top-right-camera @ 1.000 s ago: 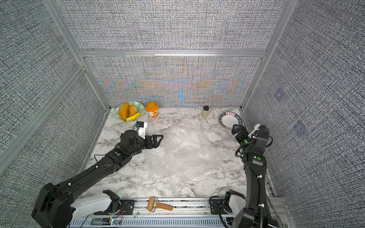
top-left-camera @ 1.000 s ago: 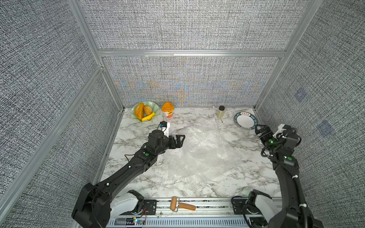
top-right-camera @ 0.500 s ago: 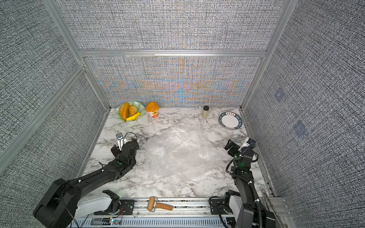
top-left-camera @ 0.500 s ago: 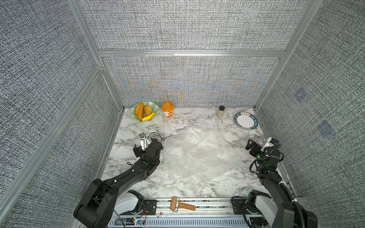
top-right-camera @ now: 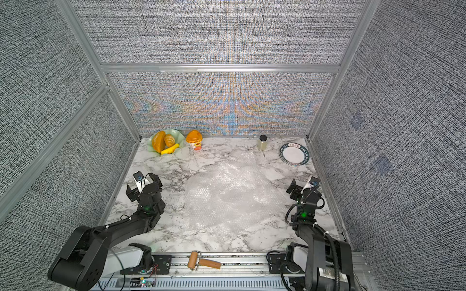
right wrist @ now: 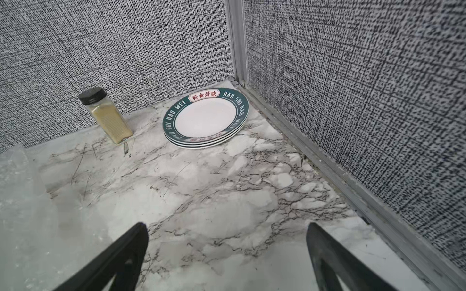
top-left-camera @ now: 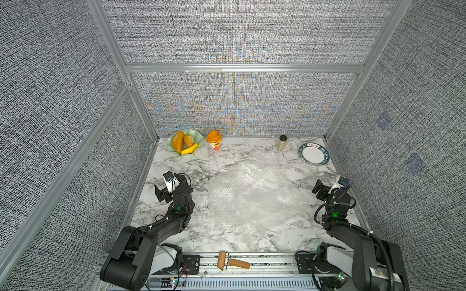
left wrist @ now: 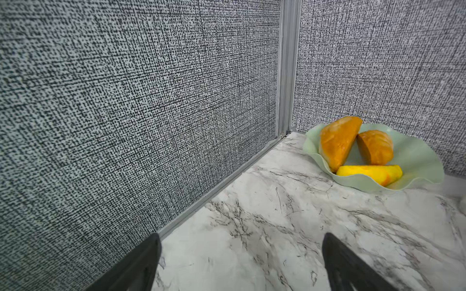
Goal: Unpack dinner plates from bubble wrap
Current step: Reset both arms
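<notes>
**Marble tabletop (top-left-camera: 252, 245) left to itself: dinner plates (top-left-camera: 312, 154) out, bubble wrap (top-left-camera: 249, 194) empty**

Grey woven walls box in the scene, and within a second the left gripper has swung toward the left wall while the right one has mostly sunk lower by the right wall. A second ago the left arm reached out beside the bubble wrap and the right arm stood close to the dinner plates. Now each sits folded at its own side.

The left pincer (left wrist: 239, 236) is spread wide over bare marble and holds nothing. The right pincer (right wrist: 226, 225) is likewise wide and empty.

The dinner plates rest stacked in the far right corner, the lettered teal-rimmed one on top. They sit near a spice jar (right wrist: 106, 116) and well apart from the wrap. The bubble wrap lies spread in the middle, unchanged, with no plate showing under it in both top views.

Judging by this, the unpacking looks finished — the movement reads as a return to rest rather than a fresh reach.
</notes>
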Tool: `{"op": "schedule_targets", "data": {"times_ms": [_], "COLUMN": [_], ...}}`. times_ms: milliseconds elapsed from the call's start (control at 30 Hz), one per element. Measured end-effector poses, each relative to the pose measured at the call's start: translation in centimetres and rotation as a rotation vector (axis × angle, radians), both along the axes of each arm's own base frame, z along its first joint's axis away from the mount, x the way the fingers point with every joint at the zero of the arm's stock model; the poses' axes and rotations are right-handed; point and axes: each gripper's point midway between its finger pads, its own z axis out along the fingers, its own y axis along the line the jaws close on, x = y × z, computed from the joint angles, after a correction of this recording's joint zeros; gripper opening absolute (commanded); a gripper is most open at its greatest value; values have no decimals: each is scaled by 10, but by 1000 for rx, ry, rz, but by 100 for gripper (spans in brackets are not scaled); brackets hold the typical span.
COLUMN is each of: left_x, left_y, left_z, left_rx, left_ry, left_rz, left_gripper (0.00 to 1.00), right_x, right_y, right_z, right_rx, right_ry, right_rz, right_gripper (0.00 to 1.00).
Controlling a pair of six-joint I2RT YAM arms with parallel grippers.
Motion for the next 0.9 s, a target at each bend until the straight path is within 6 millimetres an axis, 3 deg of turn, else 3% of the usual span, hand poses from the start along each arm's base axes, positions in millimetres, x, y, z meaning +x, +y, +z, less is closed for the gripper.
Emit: {"op": "schedule_targets", "data": {"times_ms": [167, 233, 333, 400, 500, 600, 767, 900], "left_x": [-5, -5, 7, 10, 11, 18, 26, 33], "left_y": [2, 0, -16, -20, -24, -25, -30, -29], "left_z": [-38, -45, -28, -20, -20, -18, -32, -25], "left_rx": [39, 59, 56, 58, 55, 50, 31, 19], "left_ry": [59, 60, -11, -46, -54, -64, -24, -48], "left_rz": [-85, -129, -242, -281, -322, -369, -423, -438], "left_gripper": [100, 100, 100, 100, 100, 100, 100, 99], "right_x": [14, 18, 24, 28, 43, 50, 59, 65], "right_y": [16, 24, 36, 43, 50, 57, 61, 64], "right_z": [-16, -26, -36, -31, -8, -13, -11, -12], "right_rx": [-2, -14, -39, -62, -106, -125, -144, -145], "right_ry": [11, 22, 28, 20, -39, -12, 4, 26], "right_rz": [56, 86, 129, 155, 185, 217, 248, 272], "right_gripper": [99, 99, 99, 99, 99, 99, 99, 99]}}
